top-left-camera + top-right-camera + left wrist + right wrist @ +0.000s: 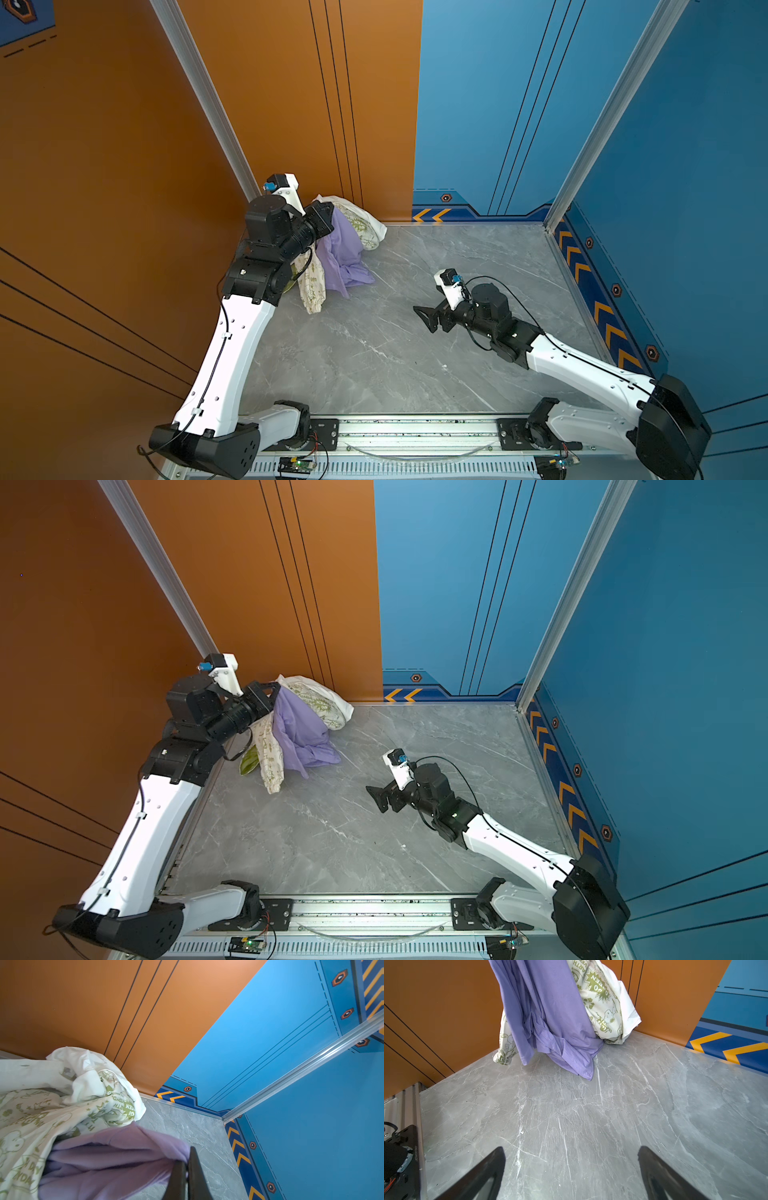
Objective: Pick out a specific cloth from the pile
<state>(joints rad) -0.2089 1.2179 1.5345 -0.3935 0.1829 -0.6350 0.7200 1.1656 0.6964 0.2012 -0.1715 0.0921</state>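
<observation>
The lavender cloth [345, 249] [299, 729] hangs from my left gripper [330, 210] [188, 1159], which is shut on a bunched fold of it above the table's far left corner. The cloth's [550, 1012] lower hem rests crumpled on the table. Behind and beside it lies the rest of the pile: the cream cloth with green print [365, 228] [41, 1109] and a plain white cloth [83, 1059] [629, 1007]. A cream sleeve [270, 766] droops to the left of the lavender cloth. My right gripper [424, 318] [571, 1148] is open and holds nothing, low over the table's middle, facing the pile.
The grey marble table [415, 365] is walled by an orange panel [291, 104] at the back left and blue panels [498, 104] at the back and right. An aluminium post [582, 166] stands at the far right corner. A metal rail [415, 428] runs along the front edge.
</observation>
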